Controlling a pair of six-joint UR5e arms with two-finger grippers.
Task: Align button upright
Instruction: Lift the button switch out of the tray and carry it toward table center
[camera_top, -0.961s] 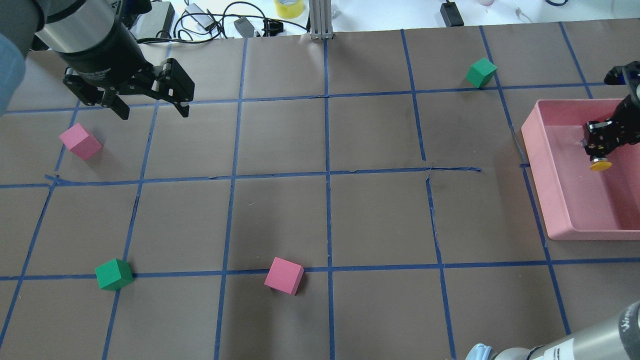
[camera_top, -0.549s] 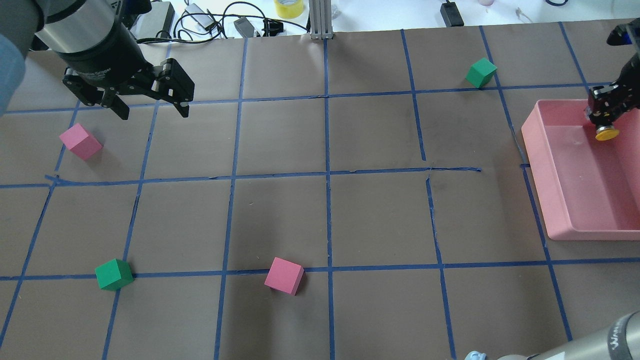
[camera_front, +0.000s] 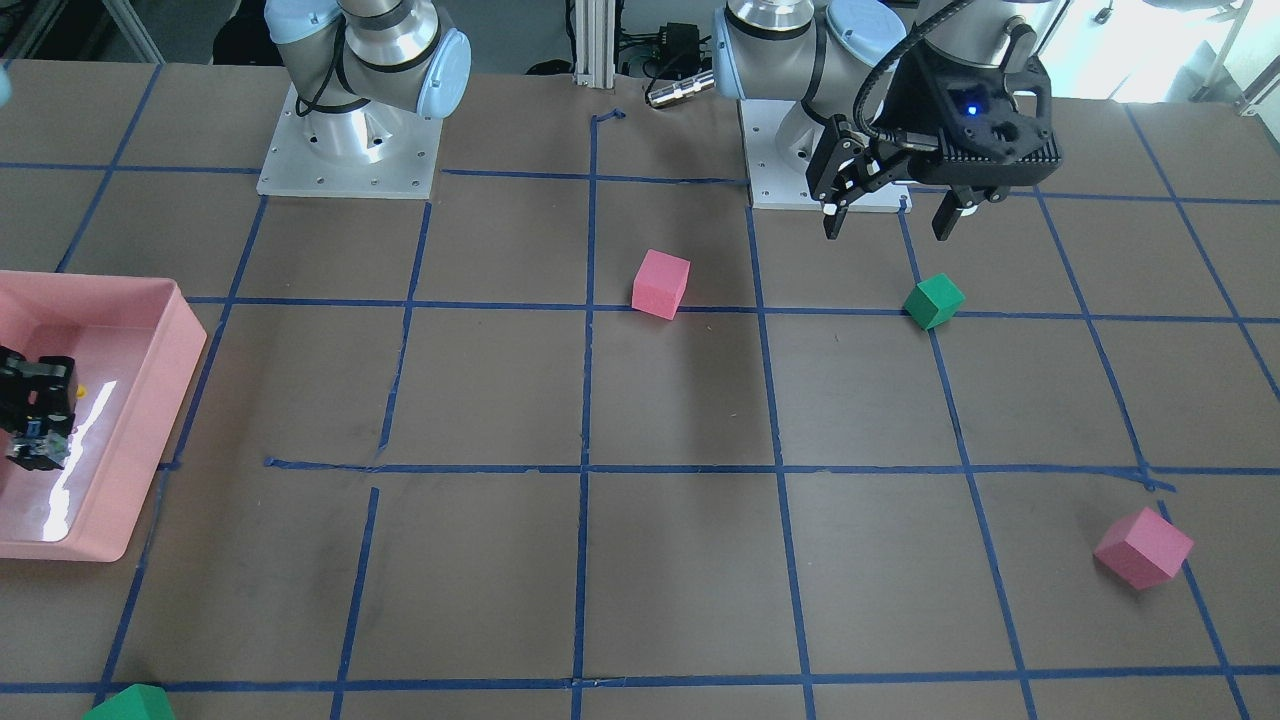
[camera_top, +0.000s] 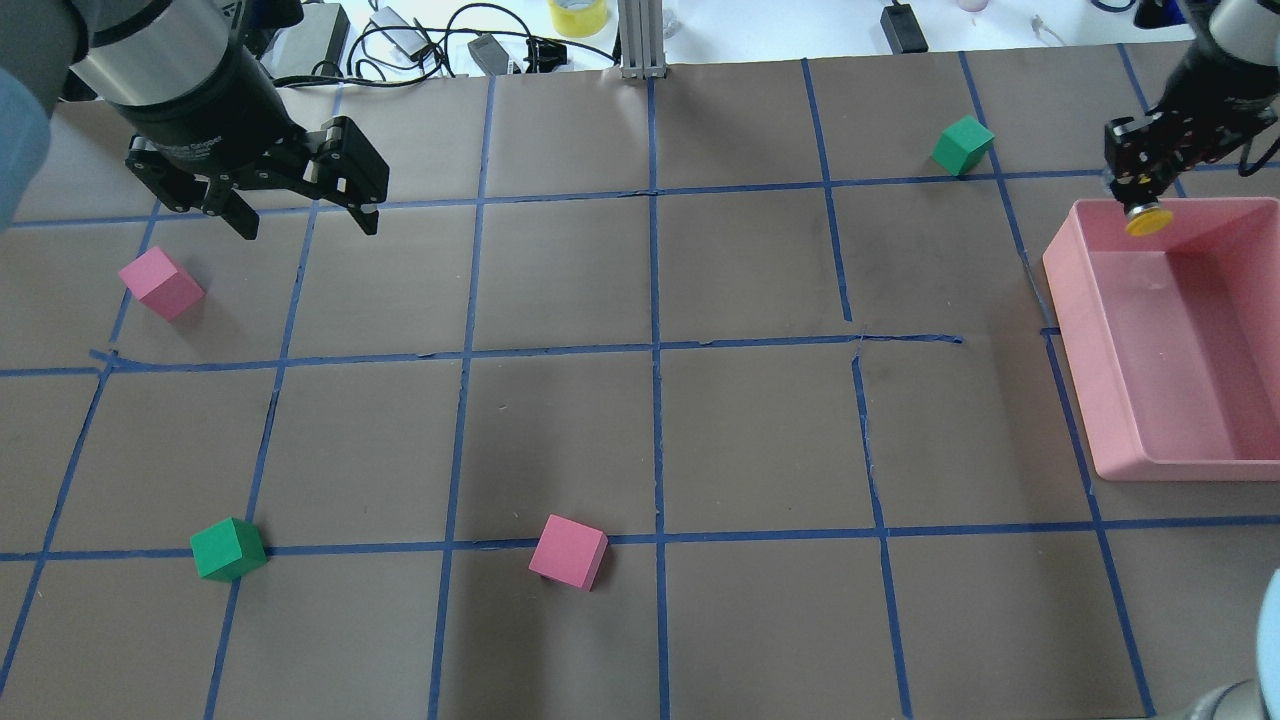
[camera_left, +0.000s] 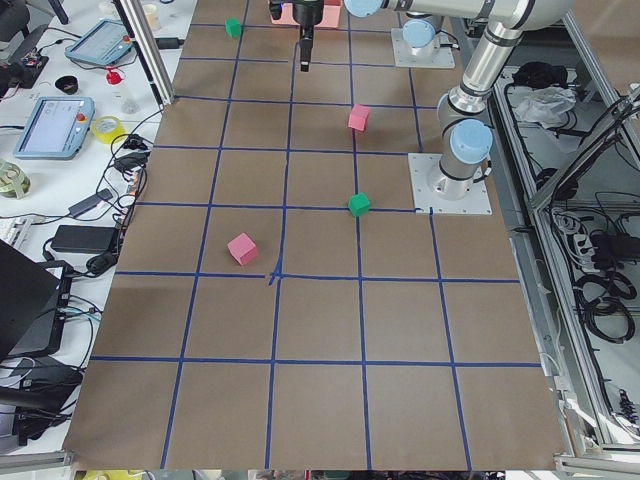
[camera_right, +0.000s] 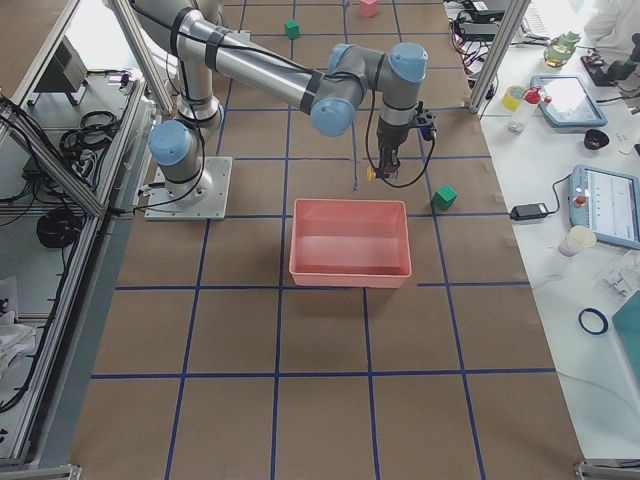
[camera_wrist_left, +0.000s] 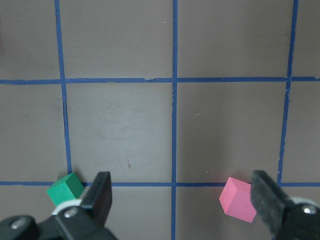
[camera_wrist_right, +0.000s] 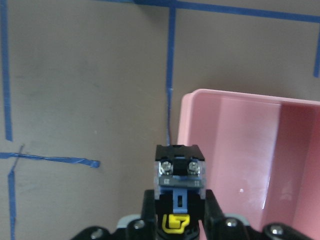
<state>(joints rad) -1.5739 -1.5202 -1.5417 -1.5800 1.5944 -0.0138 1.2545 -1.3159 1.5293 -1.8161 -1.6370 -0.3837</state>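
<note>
Yellow-capped button (camera_top: 1146, 221) pinched in right gripper (camera_top: 1134, 198), held in the air over the far left corner of pink tray (camera_top: 1085, 370) at the table's right side. Cap jutting sideways toward the robot, long axis seemingly closer to level than upright, grey-blue block end pointing away. From overhead, little but the cap visible below the black fingers. From the right wrist camera, the reverse: block body with two screw heads clamped between both fingers (camera_wrist_right: 210, 212), round cap hidden. From the right side camera, cap about level with the fingertips, above the tray's far rim. Left gripper (camera_top: 300, 212) hanging over the far left of brown table (camera_top: 560, 440), fingers spread wide, pink cube (camera_top: 160, 283) near it on the left. Green cube (camera_wrist_left: 65, 188) at the lower left of the left wrist view.
</note>
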